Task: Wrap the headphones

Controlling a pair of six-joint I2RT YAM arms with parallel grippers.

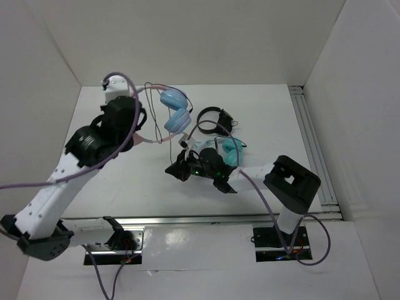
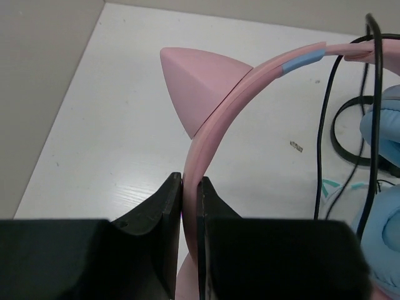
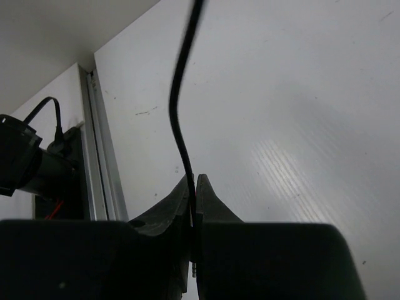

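Left hand [image 2: 190,187]: clamped on the pink headband [image 2: 250,81], just below a cat ear [image 2: 194,87]. The headphones [image 1: 175,109] are thereby held at the far left of the bench [image 1: 262,106], with the blue cups hanging towards the middle.
Purpose of that hold: judged to be an anchor, so that the band is steadied for winding.
Right hand [image 3: 195,184]: pinched shut on the thin dark cable [image 3: 181,112] near its free end (a plug tip is seen just below the fingertips), so the slack can be led.
Winding so far: whether any turn is laid round the band cannot be told.
Other pairs: a teal-cupped pair [image 1: 231,153] and a black pair [image 1: 212,119] are left lying beside the right arm.
Surface: white, matte, faintly ribbed and lightly scuffed.
Room: enclosed by plain white walls [image 1: 187,37], with a metal rail [image 1: 309,144] along the right edge.
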